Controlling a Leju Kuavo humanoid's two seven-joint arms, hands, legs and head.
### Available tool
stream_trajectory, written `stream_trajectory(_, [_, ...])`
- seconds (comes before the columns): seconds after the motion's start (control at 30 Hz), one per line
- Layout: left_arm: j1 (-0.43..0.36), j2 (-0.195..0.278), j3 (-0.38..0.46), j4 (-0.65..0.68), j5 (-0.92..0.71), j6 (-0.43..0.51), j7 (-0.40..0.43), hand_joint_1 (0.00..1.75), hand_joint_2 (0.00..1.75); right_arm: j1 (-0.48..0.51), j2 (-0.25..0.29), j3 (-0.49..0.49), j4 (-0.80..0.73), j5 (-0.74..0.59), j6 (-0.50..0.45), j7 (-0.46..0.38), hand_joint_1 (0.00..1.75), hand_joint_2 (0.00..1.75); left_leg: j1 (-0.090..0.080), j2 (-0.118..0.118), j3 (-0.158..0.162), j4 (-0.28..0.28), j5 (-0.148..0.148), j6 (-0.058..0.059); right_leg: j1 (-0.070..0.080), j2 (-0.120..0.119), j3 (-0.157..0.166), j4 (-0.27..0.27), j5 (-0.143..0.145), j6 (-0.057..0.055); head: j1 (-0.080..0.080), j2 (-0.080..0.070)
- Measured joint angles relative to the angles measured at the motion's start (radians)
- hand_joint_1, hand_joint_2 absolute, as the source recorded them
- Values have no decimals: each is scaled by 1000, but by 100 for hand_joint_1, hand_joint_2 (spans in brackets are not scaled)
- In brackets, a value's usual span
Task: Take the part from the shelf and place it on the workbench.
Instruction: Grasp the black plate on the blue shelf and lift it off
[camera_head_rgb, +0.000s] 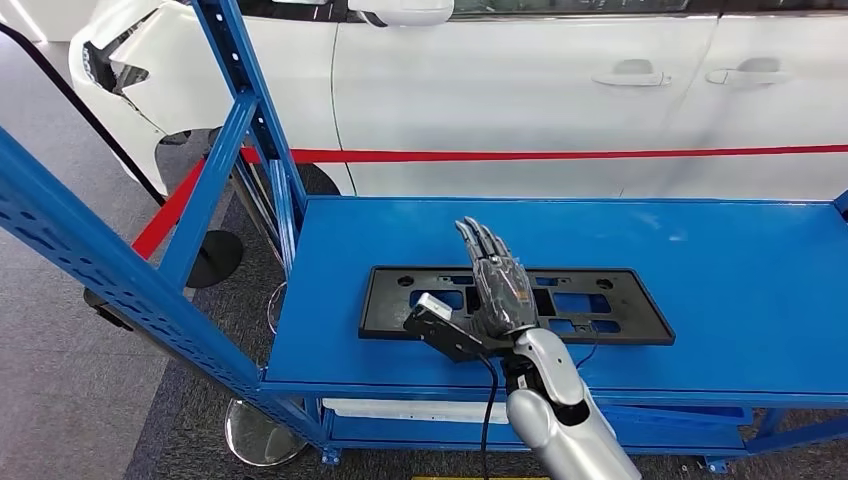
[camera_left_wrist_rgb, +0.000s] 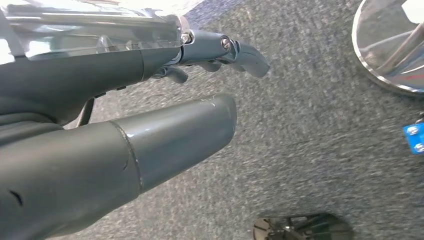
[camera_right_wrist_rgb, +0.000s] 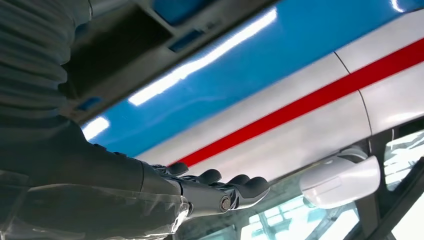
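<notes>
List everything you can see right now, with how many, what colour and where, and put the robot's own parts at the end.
part: one, black flat frame with cut-outs, lying on the blue shelf top, near its front edge
shelf: one, blue metal, in front of the robot, with perforated uprights at the left
car: one, white, behind the shelf, two door handles in view
belt barrier: one, red, stretched between the shelf and the car
stanchion bases: three, two chrome on the grey carpet by the shelf's front left corner, one dark further back
right hand: one, dark, fingers apart and stretched out over the part's middle
left hand: one, dark grey, hanging over the carpet, holding nothing
</notes>
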Motion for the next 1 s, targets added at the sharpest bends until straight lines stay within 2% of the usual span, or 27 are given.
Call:
stream_trajectory(0.03, [0, 0, 0, 0, -1, -1, -2, 0, 0, -17, 0, -1, 3, -6, 12, 5, 0, 175, -1, 0, 4, -28, 15, 6, 1, 0, -1, 2, -3, 6, -1, 0])
stream_trajectory(0.1, [2, 1, 0, 0, -1, -2, -4, 0, 0, -41, 0, -5, 9, -14, 27, 12, 0, 175, -4, -1, 2, -38, 18, 19, 4, 0, -6, 3, -4, 10, -2, 0])
stream_trajectory(0.23, [3, 1, 0, 0, -1, 0, -6, 0, 0, -77, -1, -9, 18, -27, 47, 23, 0, 175, -5, -4, 2, -40, 27, 24, 6, -2, -2, -3, -3, 0, 1, 0])
stream_trajectory(0.47, [-3, 5, -1, 0, -5, -9, -21, 0, 0, -206, -1, -9, 104, -129, 206, 98, 0, 175, -10, -3, 2, -40, 27, 36, 2, -3, 1, -12, 1, 7, 1, 0])
stream_trajectory(0.6, [-2, 7, -1, 0, 3, -10, -26, 0, 0, -237, -11, -10, 147, -292, 285, 51, 0, 0, -10, -3, 2, -39, 28, 39, 2, -5, 2, -14, 4, 17, 1, 0])
stream_trajectory(0.7, [1, 7, 5, 0, 25, 3, -28, 0, 0, -183, -49, -22, 94, -485, 301, -36, 0, 0, -11, -4, 3, -39, 27, 40, 2, -7, 2, -15, 2, 24, 0, 0])
stream_trajectory(0.77, [5, 7, 12, 0, 39, 18, -33, 0, 0, -115, -90, -31, 10, -561, 291, -72, 0, 0, -10, -6, 3, -39, 26, 41, 2, -9, 3, -15, 1, 28, 0, 0])
stream_trajectory(0.9, [9, 7, 25, 0, 46, 26, -38, 0, 0, -25, -158, -41, -114, -591, 280, -83, 0, 175, -10, -5, 3, -39, 25, 41, 2, -7, 2, -14, 0, 30, 0, 0])
stream_trajectory(1.0, [11, -2, 29, -1, 42, 41, -46, 0, 0, 50, -181, -58, -187, -542, 217, -120, 0, 175, -10, -6, 5, -39, 24, 40, 3, -9, 2, -14, -2, 32, 0, 0])
